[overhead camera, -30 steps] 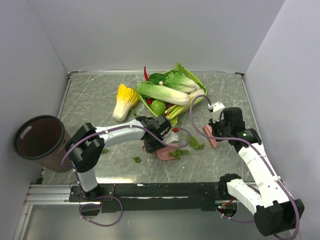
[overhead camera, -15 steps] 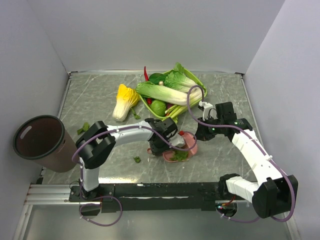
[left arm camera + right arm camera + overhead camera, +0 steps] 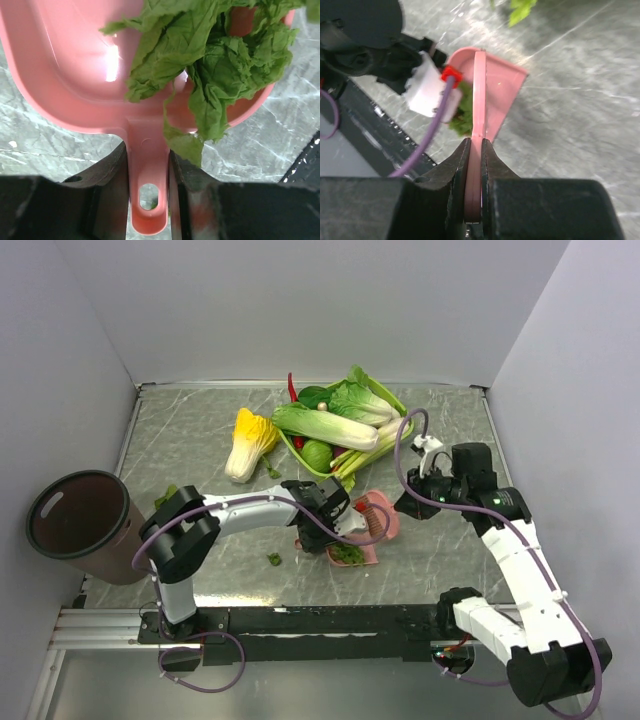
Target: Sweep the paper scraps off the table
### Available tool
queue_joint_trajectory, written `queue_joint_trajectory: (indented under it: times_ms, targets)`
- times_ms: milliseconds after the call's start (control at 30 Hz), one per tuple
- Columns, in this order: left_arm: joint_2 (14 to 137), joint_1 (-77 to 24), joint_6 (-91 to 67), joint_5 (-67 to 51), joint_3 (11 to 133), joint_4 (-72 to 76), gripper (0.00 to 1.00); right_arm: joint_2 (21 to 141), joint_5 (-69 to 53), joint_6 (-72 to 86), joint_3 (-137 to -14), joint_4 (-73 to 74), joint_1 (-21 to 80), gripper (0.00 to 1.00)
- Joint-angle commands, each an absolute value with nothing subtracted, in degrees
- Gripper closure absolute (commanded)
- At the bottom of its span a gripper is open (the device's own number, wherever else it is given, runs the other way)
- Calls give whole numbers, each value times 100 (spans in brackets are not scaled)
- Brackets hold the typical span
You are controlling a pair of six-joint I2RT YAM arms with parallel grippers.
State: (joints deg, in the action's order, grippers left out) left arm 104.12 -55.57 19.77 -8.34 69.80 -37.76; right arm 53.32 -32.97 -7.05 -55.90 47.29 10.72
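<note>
Gripping the handle of the pink dustpan [image 3: 65,65], the left end effector [image 3: 148,167] has its two fingers narrowed against the handle's sides. The pan rests low on the grey marble table [image 3: 280,135]. Inside it lies a crumpled heap of green paper scraps [image 3: 210,65], piled toward one side, with one piece drooping over the back wall beside the handle.

The right end effector [image 3: 475,150] is pinched tight on a thin pink brush [image 3: 378,512], held just beside the pan's open mouth.

Three scraps are outside the pan, on the table: one loose bit [image 3: 274,559] near the left arm, one farther back beside the vegetables, and another bit [image 3: 165,496] close to the round brown bin [image 3: 100,560], whose dark inside cannot be made out.

Farther back, a green tray [image 3: 402,405] holds whole cabbages, leafy greens and a red chilli. A yellow-and-white cabbage [image 3: 250,440] lies on the table just left of the tray.
</note>
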Motion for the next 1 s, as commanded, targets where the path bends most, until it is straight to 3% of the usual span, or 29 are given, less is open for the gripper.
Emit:
queue_joint_trajectory:
  times_ms: [0, 467, 567, 700, 800, 967]
  targets:
    - [10020, -5493, 2153, -1125, 6987, -3481, 99, 5282, -2822, -712, -5880, 4650, 844, 100]
    - [9475, -5142, 2847, -1564, 7732, -4191, 99, 5387, -1740, -545, -6371, 4393, 264, 100]
    - [9352, -4957, 3006, -1775, 8067, -4640, 99, 5633, -1731, -571, -6670, 4614, 264, 100]
    - [9587, -4948, 2638, -2197, 8067, -4104, 99, 5949, -1679, -808, -6820, 4710, 272, 100]
    - [9931, -4887, 2724, -2232, 8779, -4762, 99, 6248, -1355, -1230, -7083, 4834, 255, 100]
    - [9493, -4720, 2742, -2443, 8719, -4869, 99, 6635, -1195, -1266, -7550, 4984, 158, 100]
